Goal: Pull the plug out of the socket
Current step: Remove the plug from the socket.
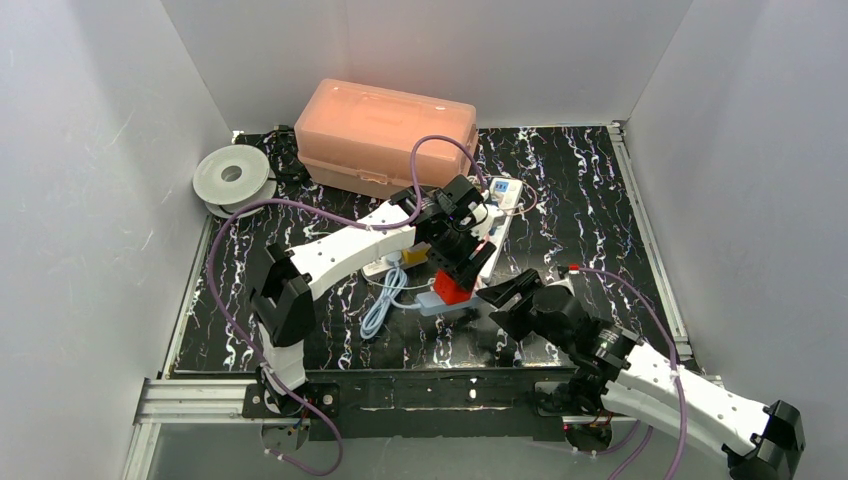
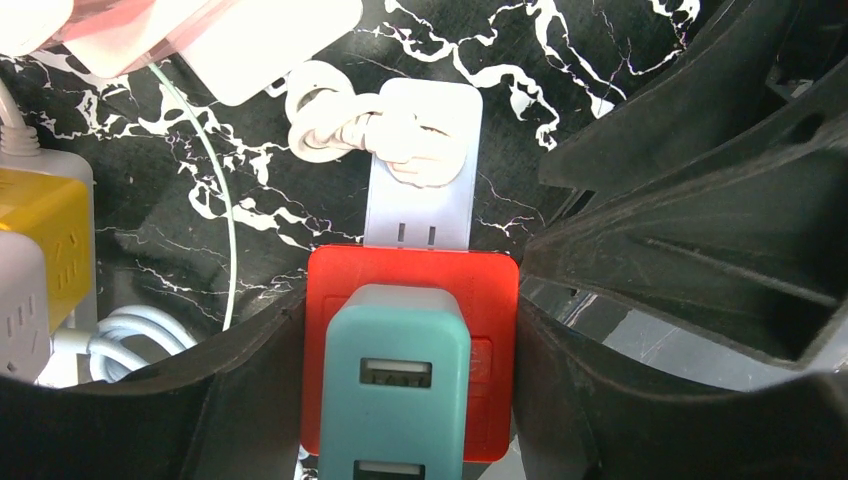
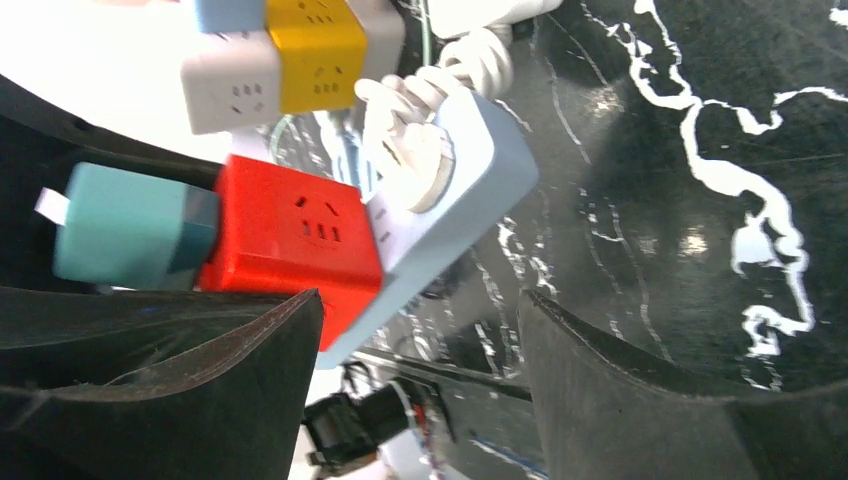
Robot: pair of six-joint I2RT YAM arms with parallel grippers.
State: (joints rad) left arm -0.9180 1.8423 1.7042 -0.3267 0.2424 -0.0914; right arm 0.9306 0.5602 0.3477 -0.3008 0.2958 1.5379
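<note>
A teal USB plug (image 2: 395, 390) sits in a red cube socket (image 2: 410, 272), and my left gripper (image 2: 410, 385) is shut on the cube's two sides. The cube rests on the end of a pale blue power strip (image 2: 420, 205), which also carries a white plug (image 2: 410, 140) with a coiled cord. From above, the left gripper (image 1: 462, 262) stands over the red socket (image 1: 452, 290). My right gripper (image 1: 510, 295) is just to its right, open. In the right wrist view the teal plug (image 3: 125, 225), the red socket (image 3: 290, 240) and the strip (image 3: 470, 190) lie beyond the open right gripper (image 3: 420, 365), which holds nothing.
A pink lidded box (image 1: 385, 135) stands at the back with a white spool (image 1: 233, 178) to its left. A white power strip (image 1: 500, 215), a yellow and white cube strip (image 3: 290, 50) and a coiled pale cable (image 1: 380, 305) crowd the middle. White walls close in three sides.
</note>
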